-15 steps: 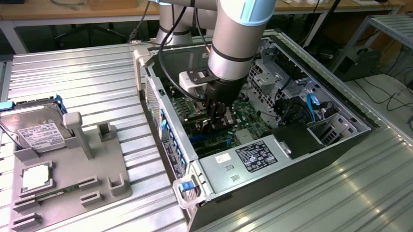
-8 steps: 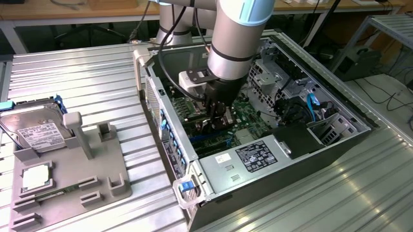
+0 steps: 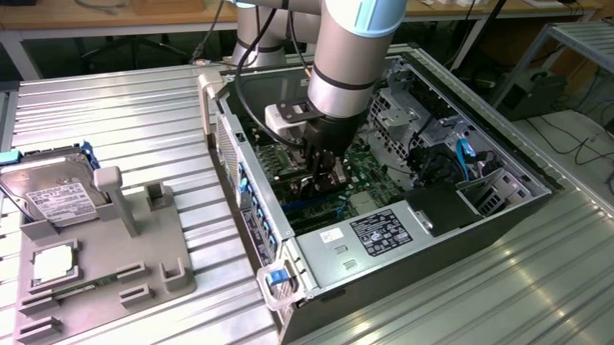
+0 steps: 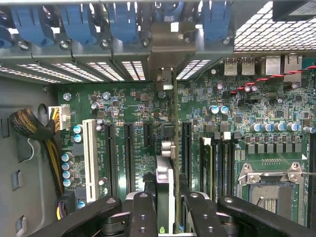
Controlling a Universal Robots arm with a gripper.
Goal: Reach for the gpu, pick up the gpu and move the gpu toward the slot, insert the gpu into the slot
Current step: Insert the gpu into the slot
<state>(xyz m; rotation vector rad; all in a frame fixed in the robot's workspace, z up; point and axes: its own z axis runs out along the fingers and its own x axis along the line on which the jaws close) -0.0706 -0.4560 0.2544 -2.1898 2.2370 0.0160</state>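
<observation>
My gripper [image 3: 326, 176] reaches down inside the open computer case, low over the green motherboard [image 4: 128, 106]. In the wrist view the gripper [image 4: 166, 183] is shut on the gpu [image 4: 165, 163]. The card stands on edge between the fingers [image 4: 143, 207] and runs away toward the case's rear wall. Its silver end bracket [image 4: 168, 44] lines up with a rear opening there. In the exterior view the gpu [image 3: 318, 190] is a dark shape just under the fingers. The card covers the slot in the wrist view. A strip of blue connector [image 3: 303, 208] shows beside the card, and I cannot tell if the card is seated.
Black card slots [image 4: 109, 153] and a white one [image 4: 90, 158] flank the card, and the processor socket [image 4: 271, 187] lies beyond. Blue latches [image 4: 74, 24] line the rear wall. The power supply [image 3: 384, 230] fills the case's near end. Outside, a grey fixture [image 3: 106, 259] carries a hard drive [image 3: 48, 190].
</observation>
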